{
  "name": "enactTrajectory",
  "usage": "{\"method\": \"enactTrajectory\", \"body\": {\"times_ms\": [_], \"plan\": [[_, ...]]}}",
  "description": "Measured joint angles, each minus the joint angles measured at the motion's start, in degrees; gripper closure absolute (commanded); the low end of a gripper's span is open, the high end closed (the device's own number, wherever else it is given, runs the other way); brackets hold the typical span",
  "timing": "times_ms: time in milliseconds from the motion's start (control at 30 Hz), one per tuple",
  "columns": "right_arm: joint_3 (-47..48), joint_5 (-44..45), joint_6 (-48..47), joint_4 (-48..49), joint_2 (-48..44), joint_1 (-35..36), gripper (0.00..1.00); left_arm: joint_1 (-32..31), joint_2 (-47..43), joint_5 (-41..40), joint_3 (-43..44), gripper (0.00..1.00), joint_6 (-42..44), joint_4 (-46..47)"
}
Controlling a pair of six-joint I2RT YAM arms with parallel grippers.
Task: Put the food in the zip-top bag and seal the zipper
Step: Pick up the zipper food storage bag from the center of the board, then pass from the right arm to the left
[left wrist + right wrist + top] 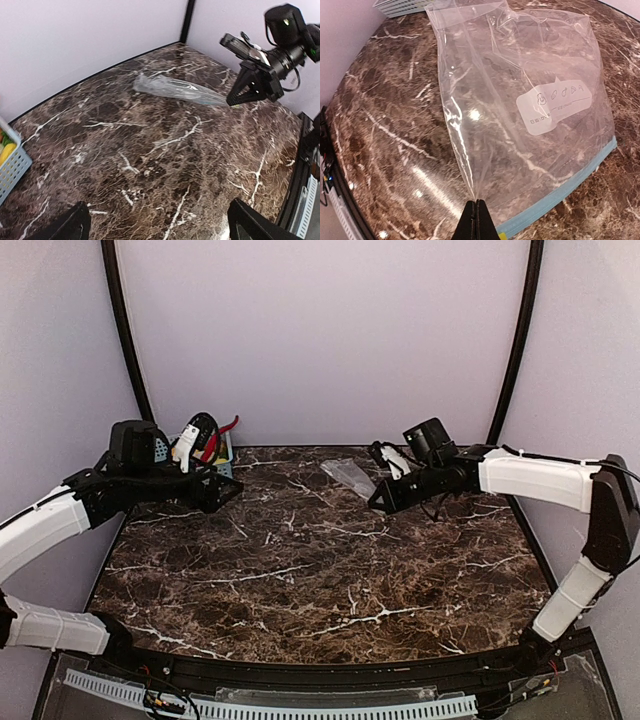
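Observation:
The clear zip-top bag (520, 90) lies on the marble table at the back, and also shows in the top view (350, 475) and the left wrist view (170, 87). Its teal-blue zipper strip (570, 186) runs along the near edge. My right gripper (478, 220) is shut on the bag's corner beside the zipper, and shows in the top view too (376, 502). My left gripper (160, 230) is open and empty above the table's left side (228, 490). A yellow food piece (7, 152) lies in the basket. The other food pieces are partly hidden.
A blue mesh basket (14, 167) stands at the back left corner, mostly hidden behind the left wrist in the top view (226, 453), and its edge shows in the right wrist view (402, 6). Purple walls and black poles enclose the table.

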Motion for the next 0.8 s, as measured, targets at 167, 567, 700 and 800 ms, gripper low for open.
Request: {"method": "enactTrajectory", "body": {"times_ms": [167, 567, 700, 800], "plan": [[-0.44, -6.88, -1.88, -5.35, -6.10, 2.16, 1.00, -7.30, 0.02, 4.28, 0.70, 0.06, 6.19, 0.35], [5.70, -19.21, -6.12, -19.17, -7.78, 11.21, 1.00, -23.15, 7.43, 6.03, 10.54, 0.01, 21.55, -2.64], [8.35, -21.07, -6.82, -20.68, -6.75, 12.70, 1.00, -23.47, 9.03, 5.99, 9.38, 0.01, 23.61, -3.39], [9.53, -21.92, -7.15, -21.35, -5.77, 13.09, 1.00, -23.63, 9.03, 5.60, 7.34, 0.04, 24.74, -3.85]]}}
